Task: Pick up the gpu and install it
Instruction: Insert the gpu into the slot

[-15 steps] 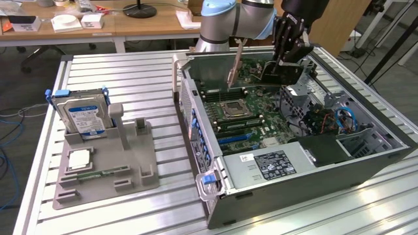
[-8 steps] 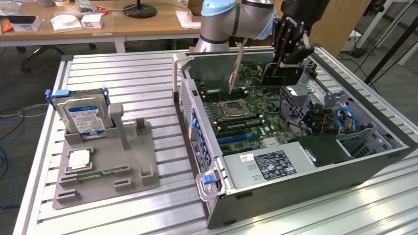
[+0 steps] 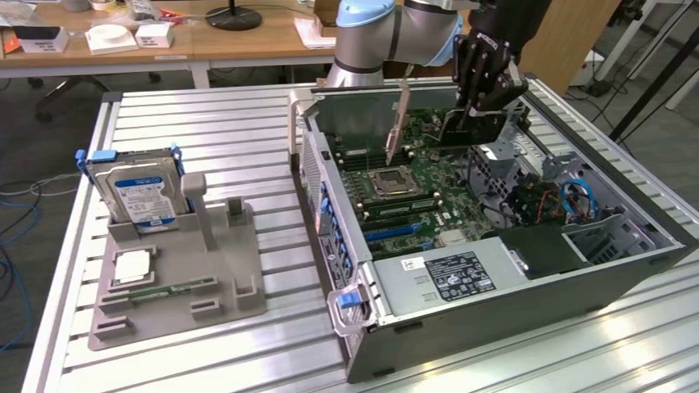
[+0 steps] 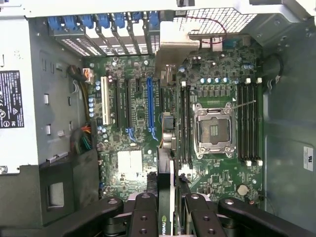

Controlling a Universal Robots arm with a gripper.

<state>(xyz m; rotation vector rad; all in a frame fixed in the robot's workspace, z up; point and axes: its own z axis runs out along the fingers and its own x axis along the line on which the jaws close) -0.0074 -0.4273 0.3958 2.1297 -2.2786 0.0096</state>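
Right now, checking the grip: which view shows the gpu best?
The exterior view: the gpu shows its silver bracket and black body, above the open case. The wrist view gives it edge-on, over the motherboard.

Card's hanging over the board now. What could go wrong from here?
The gpu, held in the pincer, looks offset from the blue slot; pressing down there could hit the board. Its silver bracket hangs near the case wall and might catch. The open processor socket lies close beside the card.
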